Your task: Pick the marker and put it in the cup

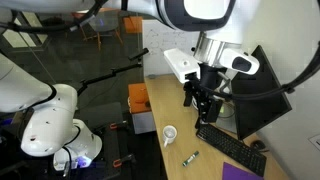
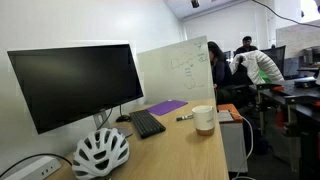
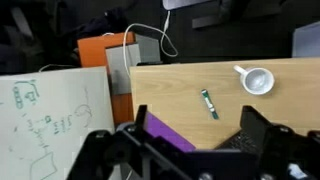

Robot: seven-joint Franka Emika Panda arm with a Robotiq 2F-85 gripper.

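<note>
Hand (image 3: 190, 160): released, black fingers (image 3: 265, 140) spread wide, nothing between them. An exterior view shows it hanging above the light wooden bench (image 1: 150, 122), clear of the surface, over the inner part of the bench in front of the dark flat monitor (image 1: 262, 95).

Short slim dark green marker (image 3: 209, 103): lying flat on the bench, untouched, well below the hand. It sits in from the bench's open long edge, between the small white round cup (image 3: 256, 81) and the flat purple sheet (image 3: 165, 133). Near the cup but apart from it.

Cup: upright, close to that open long edge; its handle shows in the wrist view. Inside looks light in an exterior view (image 1: 170, 133).

Both exterior views put the long black keyboard (image 2: 147, 123) on the monitor side of the marker (image 2: 185, 117). A white ribbed helmet (image 2: 100, 152) rests towards one end of the bench.
</note>
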